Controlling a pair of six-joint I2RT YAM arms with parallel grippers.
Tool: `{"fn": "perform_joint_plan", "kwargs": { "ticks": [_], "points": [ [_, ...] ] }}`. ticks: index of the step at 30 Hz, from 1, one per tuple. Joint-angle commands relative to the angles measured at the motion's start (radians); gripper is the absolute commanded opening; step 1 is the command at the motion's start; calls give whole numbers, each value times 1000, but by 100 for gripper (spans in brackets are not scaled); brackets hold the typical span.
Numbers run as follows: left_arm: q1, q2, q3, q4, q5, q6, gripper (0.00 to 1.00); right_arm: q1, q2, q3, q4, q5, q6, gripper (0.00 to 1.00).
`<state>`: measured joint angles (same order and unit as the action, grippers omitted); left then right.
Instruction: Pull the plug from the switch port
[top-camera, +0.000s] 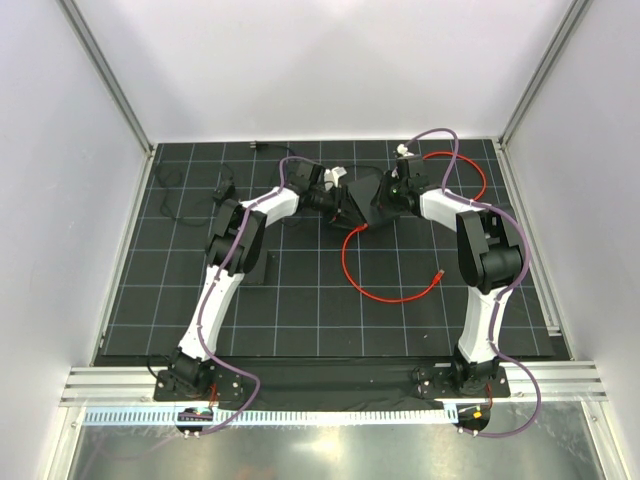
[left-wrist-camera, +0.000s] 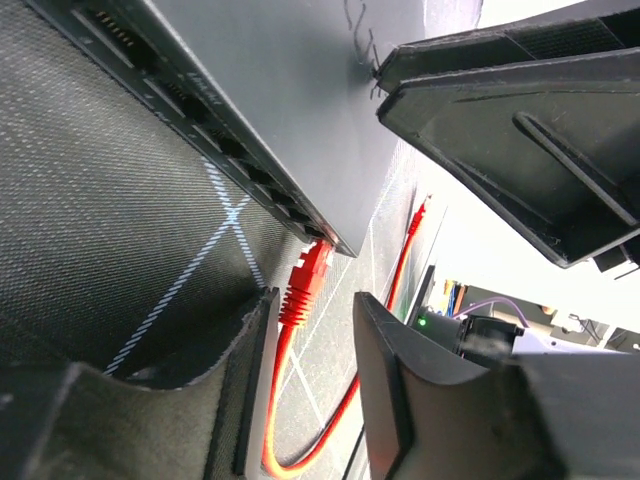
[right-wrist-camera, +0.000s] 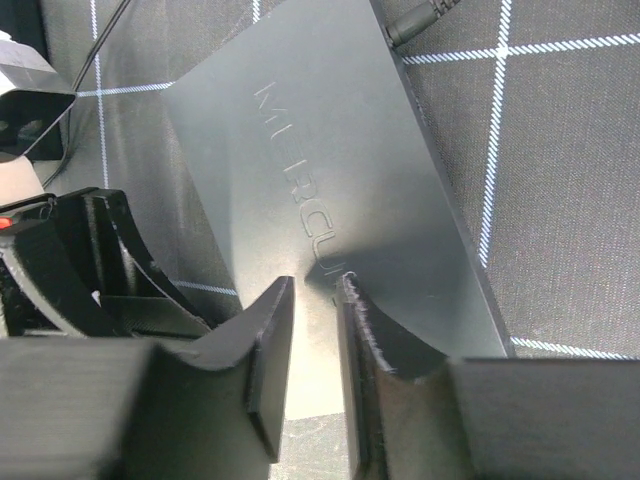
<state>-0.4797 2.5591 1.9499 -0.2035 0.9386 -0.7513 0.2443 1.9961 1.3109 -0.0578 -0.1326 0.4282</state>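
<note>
The black switch lies at mid-table between both arms. In the left wrist view its port row faces the mat, and the red plug sits in the last port at the corner. My left gripper is open; the plug and its red cable lie between the fingers, close to the left finger and apart from the right one. My right gripper rests tip-down on the switch's top, jaws a narrow gap apart with nothing between them.
The red cable loops across the mat, its free end at the right. A black power lead enters the switch's far edge. A thin black cord and a black block lie on the left.
</note>
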Motion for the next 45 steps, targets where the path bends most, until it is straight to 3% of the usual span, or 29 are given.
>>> {"fn": "perform_joint_plan", "kwargs": {
  "ticks": [1,7,16,24,34,45],
  "points": [
    [-19,21,-49,-40,-61,41,44,-2,-34,10,-28,27,-6,34],
    [-17,20,-52,-40,-57,81,48,-82,-94,28,-99,10,-77,52],
    [-19,1,-72,-17,-110,109,47,-178,-50,4,-68,-157,-124,57],
    [-17,22,-68,6,-103,96,49,-180,3,8,-31,-285,-118,54],
    [-25,32,-43,-30,-162,84,36,-180,36,-4,-4,-337,-68,45],
    [-33,12,-55,-22,-262,69,40,-172,36,-18,9,-341,-48,42]
  ]
}}
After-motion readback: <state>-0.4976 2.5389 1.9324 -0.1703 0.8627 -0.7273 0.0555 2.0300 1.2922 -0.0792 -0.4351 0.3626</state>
